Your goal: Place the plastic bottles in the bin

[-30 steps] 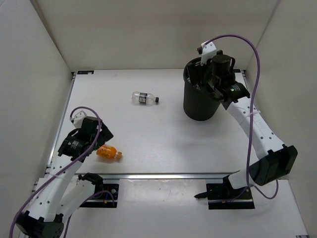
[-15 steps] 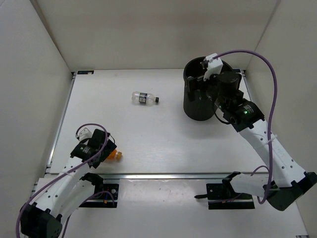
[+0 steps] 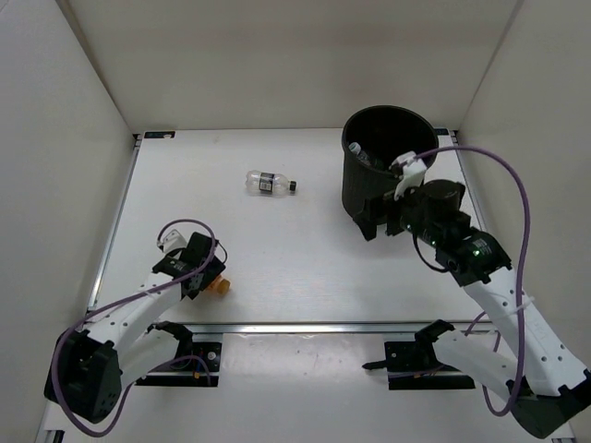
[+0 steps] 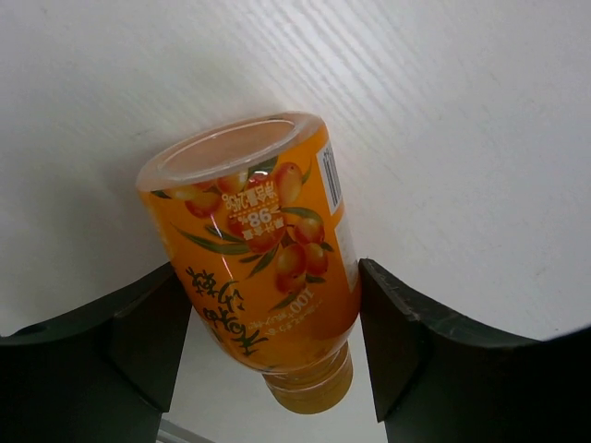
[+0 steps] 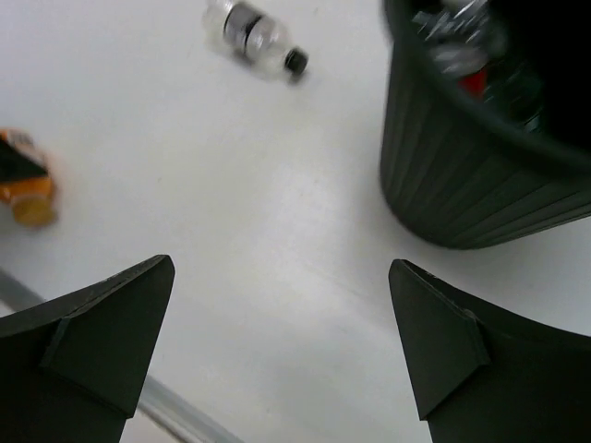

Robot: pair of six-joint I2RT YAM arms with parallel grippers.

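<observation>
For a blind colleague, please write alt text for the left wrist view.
An orange-filled bottle lies on the white table between the left gripper's two black fingers, base end nearest the camera. The fingers flank it closely; whether they press it is unclear.

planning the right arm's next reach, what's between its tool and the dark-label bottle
Only bare table between right tool and bottle, seen in the top view.

Bright, even overhead light; soft shadows; glare streak across the table; blurred bin contents.
</observation>
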